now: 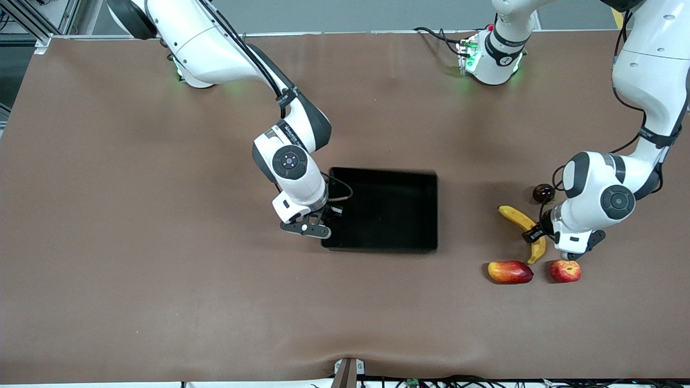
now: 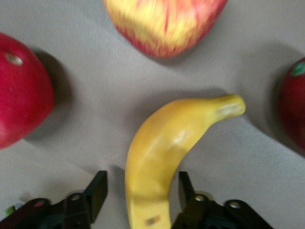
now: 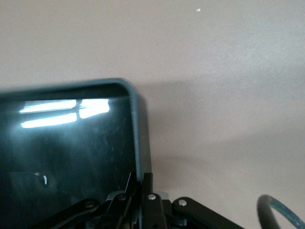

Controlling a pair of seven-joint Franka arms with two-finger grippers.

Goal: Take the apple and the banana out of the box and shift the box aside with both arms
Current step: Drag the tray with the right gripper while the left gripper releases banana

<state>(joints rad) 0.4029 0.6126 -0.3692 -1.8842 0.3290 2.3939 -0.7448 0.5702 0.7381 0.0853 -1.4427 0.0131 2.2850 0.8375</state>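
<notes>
The black box (image 1: 384, 211) lies mid-table. My right gripper (image 1: 325, 215) is at its wall toward the right arm's end. In the right wrist view this gripper (image 3: 139, 179) is shut on the thin rim of the box (image 3: 71, 157). The yellow banana (image 1: 515, 215) lies toward the left arm's end, with the red apple (image 1: 565, 271) nearer the front camera. My left gripper (image 1: 540, 237) is over the banana's bend. In the left wrist view this gripper (image 2: 141, 183) is open, a finger on each side of the banana (image 2: 162, 152) with a gap on both sides.
An oval red-yellow fruit (image 1: 510, 272) lies beside the apple. A small dark maroon fruit (image 1: 542, 192) sits farther from the front camera than the banana. In the left wrist view a red-and-yellow streaked fruit (image 2: 164, 24) lies close past the banana's tip.
</notes>
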